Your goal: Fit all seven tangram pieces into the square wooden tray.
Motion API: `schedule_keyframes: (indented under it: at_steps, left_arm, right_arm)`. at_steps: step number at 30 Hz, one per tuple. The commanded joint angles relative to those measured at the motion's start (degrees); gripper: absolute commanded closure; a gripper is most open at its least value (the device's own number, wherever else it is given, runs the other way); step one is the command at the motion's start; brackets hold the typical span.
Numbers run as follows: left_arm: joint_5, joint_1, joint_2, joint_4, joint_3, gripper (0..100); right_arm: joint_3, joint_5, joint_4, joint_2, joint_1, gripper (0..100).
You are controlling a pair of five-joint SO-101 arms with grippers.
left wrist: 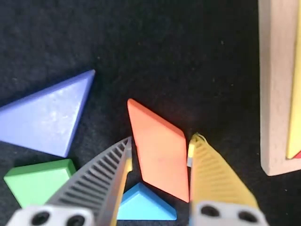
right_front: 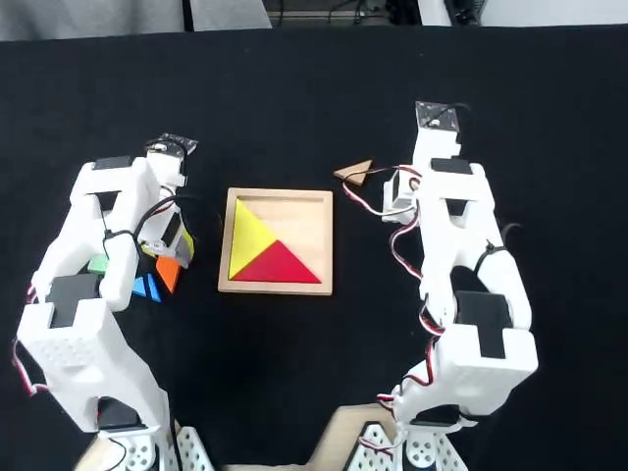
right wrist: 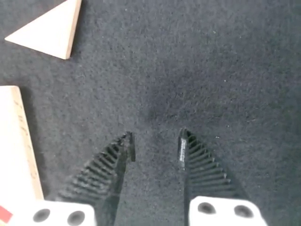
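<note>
At the centre of the worktop you have the tray, with two pieces already lying flat in it. The yellow triangle fills the side nearer your left arm, and the red triangle fills the near side. The two meet along a slanted edge, and the rest of the tray floor is bare wood.

Your left gripper is down over the loose pieces just off the tray's left side. Its fingers sit narrow around the orange piece, one beside each long edge, and the piece lies flat on the worktop. Around it you can see a big blue triangle, a green piece and a small blue triangle. The small blue triangle lies just beside the orange piece's end, between the fingers. From the left wrist view you cannot tell whether the two touch.

Your right gripper hangs over bare worktop beside the tray's right edge. Its fingers are a moderate way apart and hold nothing. The wooden triangle lies flat just past the tray's far right corner, apart from those fingers.
</note>
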Motion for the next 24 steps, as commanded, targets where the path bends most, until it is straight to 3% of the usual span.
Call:
schedule_keyframes:
  at_steps: [1, 4, 9, 17, 24]
  left_arm:
    - [-0.44, -1.27, -0.44, 0.79, -0.84, 81]
    - [-0.35, -1.1, -0.44, 0.79, -0.92, 82]
    - [0.0, -0.92, -0.44, 1.23, -1.27, 95]
    - [0.18, -0.84, -1.76, 2.99, -1.36, 92]
    - [4.04, 2.86, -17.14, 8.88, 0.66, 92]
  right_arm:
    - [-0.4, 0.53, -0.88, -3.47, -0.7, 83.3]
    - [-0.4, 0.53, -0.88, -3.47, -0.7, 83.3]
    - [-0.4, 0.53, -0.88, -3.47, -0.7, 83.3]
    - [-0.4, 0.53, -0.88, -3.47, -0.7, 83.3]
    - [-0.4, 0.53, -0.88, -3.47, -0.7, 83.3]
